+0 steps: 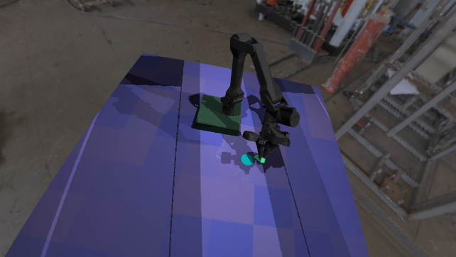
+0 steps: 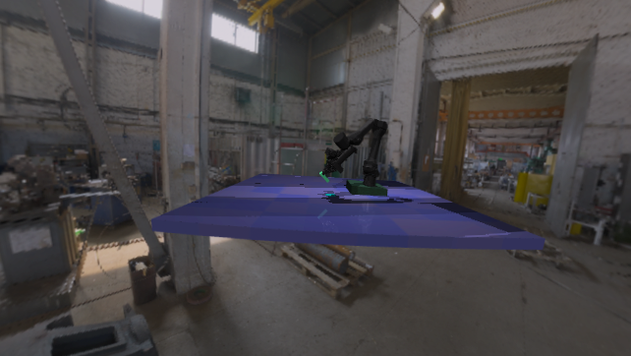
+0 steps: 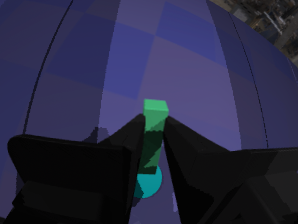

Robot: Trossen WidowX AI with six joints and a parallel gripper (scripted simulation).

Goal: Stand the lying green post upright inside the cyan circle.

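The green post [image 1: 262,160] [image 2: 324,177] [image 3: 155,105] is held between the fingers, raised above the table. It is tilted, neither flat nor upright; in the exterior view it slants from upper left to lower right. My gripper [image 1: 261,156] [image 2: 325,172] [image 3: 153,120] is shut on it. The cyan circle [image 1: 246,160] [image 2: 330,195] [image 3: 154,186] lies flat on the table. In the top view it shows just left of the post. In the wrist view it shows below the post's far end, partly hidden by the post and a finger.
The arm stands on a dark green base block [image 1: 216,122] [image 2: 366,189], behind the circle on the blue-purple table [image 1: 135,199] [image 2: 275,228]. The arm's shadows fall around the circle. A faint reflection of the post shows on the table in the exterior view.
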